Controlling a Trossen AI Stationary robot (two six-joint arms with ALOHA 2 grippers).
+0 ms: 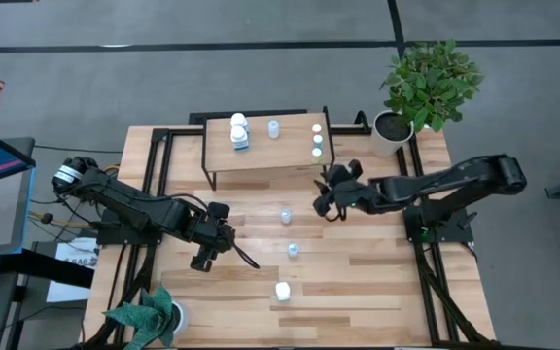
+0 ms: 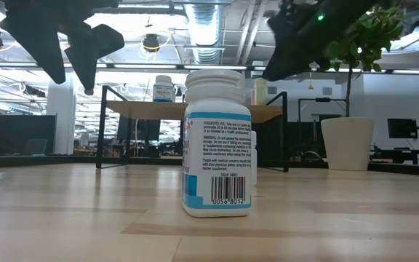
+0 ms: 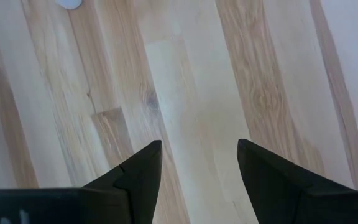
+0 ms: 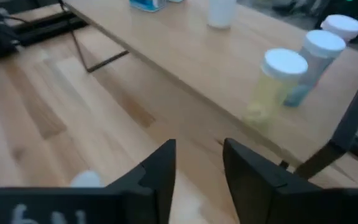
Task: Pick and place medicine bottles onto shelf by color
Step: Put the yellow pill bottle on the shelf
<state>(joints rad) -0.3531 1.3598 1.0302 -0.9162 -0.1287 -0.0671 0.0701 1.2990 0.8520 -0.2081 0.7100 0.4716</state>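
Note:
The shelf stands at the table's far middle. On its top are two white bottles, a pale-blue bottle and three tiny bottles; the tiny ones also show in the right wrist view. On the table in front of it stand two small bottles and a larger white bottle, which is close up in the low view. My right gripper is open and empty, just in front of the shelf's right end. My left gripper is open and empty over bare table, left of the loose bottles.
A potted plant in a white pot stands at the far right corner, and another plant at the near left corner. Black frame rails run along the table's sides. A small bottle stands between the two grippers.

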